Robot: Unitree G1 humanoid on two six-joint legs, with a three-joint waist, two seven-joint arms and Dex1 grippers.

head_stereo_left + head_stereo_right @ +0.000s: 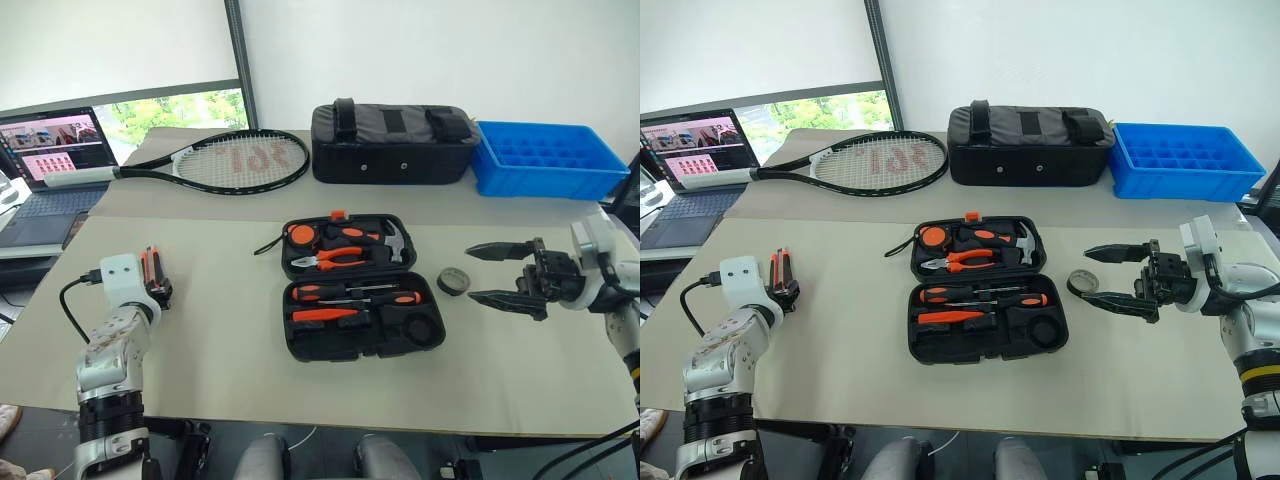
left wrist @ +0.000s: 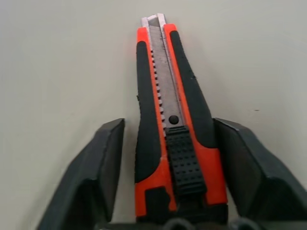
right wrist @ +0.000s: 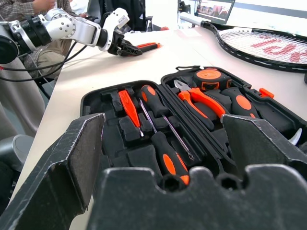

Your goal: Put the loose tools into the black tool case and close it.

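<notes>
Your left gripper sits well to the left of the open black tool case, and the orange-black utility knife lies lengthwise between its jaws, long axis running straight along the fingers, blade end pointing away. The jaws flank the handle at a middling width; a gap shows on the left side only, so a firm grip is not confirmed. The knife rests on the tabletop. Your right gripper hangs just right of the case, jaws spread wide and empty, beside the small dark tape roll. The knife's transfer falls to the left arm; the tape is nearer the right.
</notes>
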